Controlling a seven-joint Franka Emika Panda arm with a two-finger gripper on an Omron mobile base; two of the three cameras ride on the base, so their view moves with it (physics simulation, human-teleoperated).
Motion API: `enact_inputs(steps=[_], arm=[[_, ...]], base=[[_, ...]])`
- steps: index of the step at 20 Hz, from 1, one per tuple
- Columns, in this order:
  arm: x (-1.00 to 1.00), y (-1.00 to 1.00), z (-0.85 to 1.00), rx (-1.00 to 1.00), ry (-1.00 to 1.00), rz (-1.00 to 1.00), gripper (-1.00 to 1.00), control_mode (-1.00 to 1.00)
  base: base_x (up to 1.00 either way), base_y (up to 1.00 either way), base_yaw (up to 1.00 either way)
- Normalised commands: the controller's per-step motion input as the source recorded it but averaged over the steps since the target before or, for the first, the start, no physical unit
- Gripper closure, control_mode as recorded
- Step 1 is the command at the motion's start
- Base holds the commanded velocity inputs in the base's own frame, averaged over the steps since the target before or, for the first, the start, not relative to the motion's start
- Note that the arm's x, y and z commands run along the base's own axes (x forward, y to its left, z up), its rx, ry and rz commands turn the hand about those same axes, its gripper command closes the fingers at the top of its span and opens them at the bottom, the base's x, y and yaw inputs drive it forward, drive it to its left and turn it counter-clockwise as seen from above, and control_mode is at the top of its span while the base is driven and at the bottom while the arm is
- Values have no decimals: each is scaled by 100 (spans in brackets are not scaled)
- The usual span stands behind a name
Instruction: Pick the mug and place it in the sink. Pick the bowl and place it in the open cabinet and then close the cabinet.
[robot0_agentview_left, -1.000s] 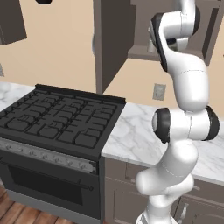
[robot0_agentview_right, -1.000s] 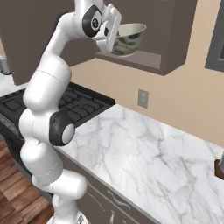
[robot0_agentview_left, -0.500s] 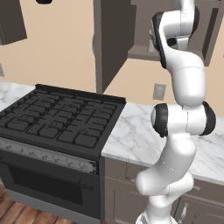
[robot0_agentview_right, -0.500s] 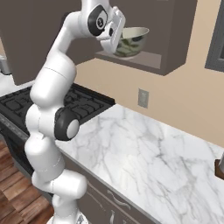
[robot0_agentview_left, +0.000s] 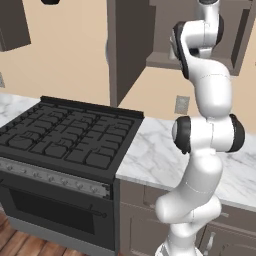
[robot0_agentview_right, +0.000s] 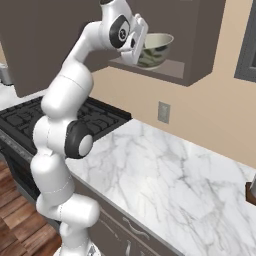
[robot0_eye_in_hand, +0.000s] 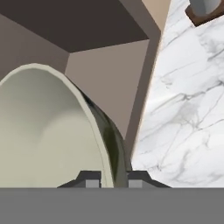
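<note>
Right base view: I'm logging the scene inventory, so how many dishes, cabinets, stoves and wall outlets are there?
Bowl: 1
Open cabinet: 1
Stove: 1
Wall outlet: 1
Total: 4

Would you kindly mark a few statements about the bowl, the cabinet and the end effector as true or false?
1. The end effector grips the bowl by its rim. True.
2. The bowl sits on the marble counter. False: it is up at the cabinet shelf.
3. The cabinet is open. True.
4. The bowl holds the mug. False: its inside looks empty.
5. The stove stands beside the counter. True.
</note>
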Motion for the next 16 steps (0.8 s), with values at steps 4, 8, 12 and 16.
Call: enact_inputs(steps=[4,8,12,16], arm=[[34,-35,-2,1,-7,0,100,-100],[54,-21,-6,1,-3,0,100,-100],[56,-15,-6,1,0,0,100,-100],[19,-14,-15,4,0,0,100,-100]], base=[[0,0,0],[0,0,0],[0,0,0],[0,0,0]])
